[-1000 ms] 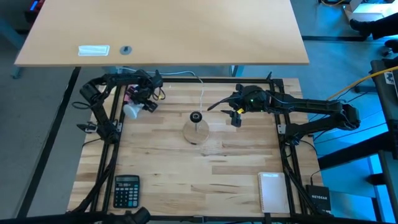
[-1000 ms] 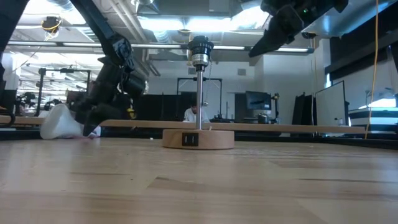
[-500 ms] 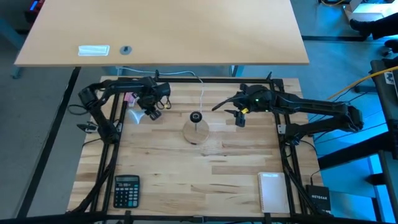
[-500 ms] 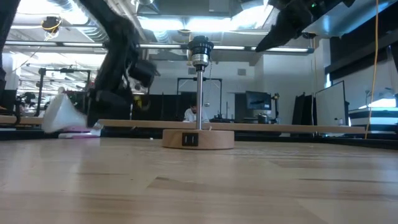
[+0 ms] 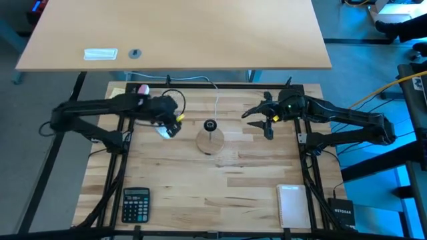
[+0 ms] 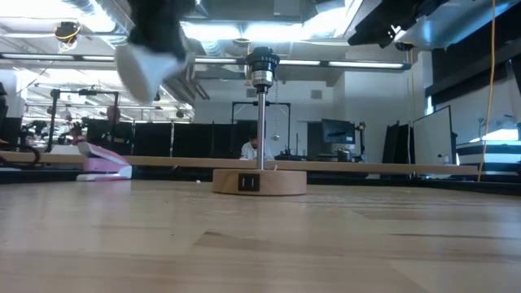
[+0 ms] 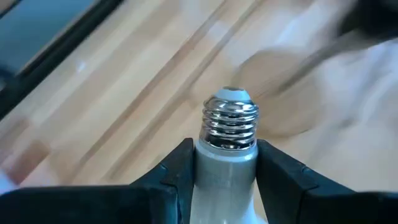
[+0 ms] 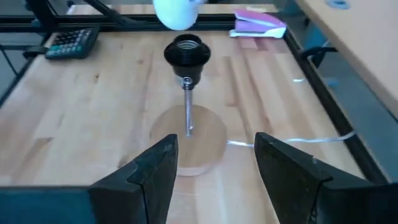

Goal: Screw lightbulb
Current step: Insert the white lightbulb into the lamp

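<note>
While the lightbulb (image 7: 227,149) is gripped and lifted clear of the table, none of the screwing itself is done: its threads have yet to meet the socket (image 8: 187,52), so alignment, lowering and turning all appear to remain.

Nearest in the left wrist view, the left gripper (image 7: 226,177) has its two dark fingers closed on the bulb's smooth white neck, the ribbed silvery screw base pointing forward over the pale, striped butcher-block tabletop (image 5: 220,187). From above, that gripper (image 5: 168,122) hangs just beside the lamp stand, to its left, the white globe (image 6: 146,67) raised to about socket height.

Farther on stands the stand itself: a round wooden disc base (image 6: 260,181), a thin metal stem, and a black cup-shaped socket on top, open and empty.

Beyond it the right gripper (image 5: 262,123) waits near the stand's other side, fingers spread wide and holding nothing.
</note>
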You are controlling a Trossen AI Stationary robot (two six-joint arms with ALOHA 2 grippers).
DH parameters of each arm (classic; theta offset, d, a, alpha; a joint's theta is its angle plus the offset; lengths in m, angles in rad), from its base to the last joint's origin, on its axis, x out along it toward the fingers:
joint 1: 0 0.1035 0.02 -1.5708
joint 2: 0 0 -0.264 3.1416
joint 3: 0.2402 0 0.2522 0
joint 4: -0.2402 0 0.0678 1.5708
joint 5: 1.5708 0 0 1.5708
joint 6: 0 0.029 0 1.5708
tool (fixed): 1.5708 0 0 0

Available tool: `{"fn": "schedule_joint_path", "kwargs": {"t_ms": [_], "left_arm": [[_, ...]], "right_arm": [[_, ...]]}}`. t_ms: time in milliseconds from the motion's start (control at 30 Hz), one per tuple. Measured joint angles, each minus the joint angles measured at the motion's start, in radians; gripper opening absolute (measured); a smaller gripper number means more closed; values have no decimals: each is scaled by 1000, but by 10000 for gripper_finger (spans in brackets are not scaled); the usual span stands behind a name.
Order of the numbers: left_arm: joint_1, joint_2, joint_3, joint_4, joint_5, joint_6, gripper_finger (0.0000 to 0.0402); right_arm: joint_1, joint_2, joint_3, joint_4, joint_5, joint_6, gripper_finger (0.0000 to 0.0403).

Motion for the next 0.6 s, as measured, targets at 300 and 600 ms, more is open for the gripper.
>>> {"fn": "schedule_joint_path", "kwargs": {"t_ms": [300,600], "left_arm": [[-288,-67,-104,391,-92,49,122],[-453,213,-354,1241,-169,296,122]], "right_arm": [[86,-2,-44,29,-74,107,218],[348,0,-310,363,96,264,218]]}}
